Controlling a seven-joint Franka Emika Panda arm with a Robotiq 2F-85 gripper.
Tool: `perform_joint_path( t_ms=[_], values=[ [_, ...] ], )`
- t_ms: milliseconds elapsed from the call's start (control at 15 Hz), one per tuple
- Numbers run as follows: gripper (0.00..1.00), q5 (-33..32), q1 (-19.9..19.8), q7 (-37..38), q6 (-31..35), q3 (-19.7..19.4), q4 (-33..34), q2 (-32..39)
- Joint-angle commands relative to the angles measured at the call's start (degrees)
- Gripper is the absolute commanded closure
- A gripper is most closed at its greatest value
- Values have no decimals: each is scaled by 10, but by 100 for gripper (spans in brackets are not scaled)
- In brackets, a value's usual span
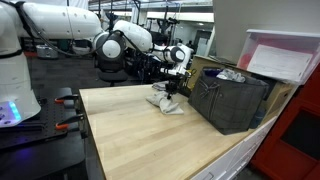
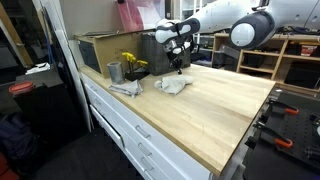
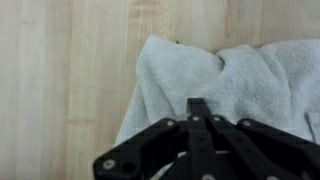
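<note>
A crumpled light grey towel (image 1: 166, 103) (image 2: 173, 85) lies on the wooden tabletop (image 1: 150, 140), close to a dark crate. My gripper (image 1: 171, 88) (image 2: 179, 68) hangs over it from the arm above. In the wrist view the towel (image 3: 240, 75) fills the right half of the picture. There the two black fingers of my gripper (image 3: 198, 104) are pressed together, and their tips are above the cloth. Part of the towel is hidden under the fingertips.
A black crate (image 1: 232, 98) with items inside stands just behind the towel. Near the table's edge are a metal cup (image 2: 114, 72), yellow flowers (image 2: 132, 62) and a second grey cloth (image 2: 125, 89). White drawers (image 2: 150, 135) run below the tabletop.
</note>
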Motion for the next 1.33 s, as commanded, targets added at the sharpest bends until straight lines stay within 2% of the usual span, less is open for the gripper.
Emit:
perform_joint_path(
  t_ms=[0, 133, 200, 333, 933, 1133, 1267],
  values=[
    [100, 33, -12, 2, 1, 1, -15, 12],
    [100, 44, -16, 14, 5, 1, 16, 43],
    [100, 48, -17, 20, 35, 1, -26, 25],
    [100, 43, -17, 35, 77, -9, -32, 34],
    [100, -56, -19, 78, 264, -78, -81, 34],
    [100, -66, -20, 110, 268, -111, -98, 34],
    [100, -75, -22, 136, 247, -127, -102, 34]
  ],
)
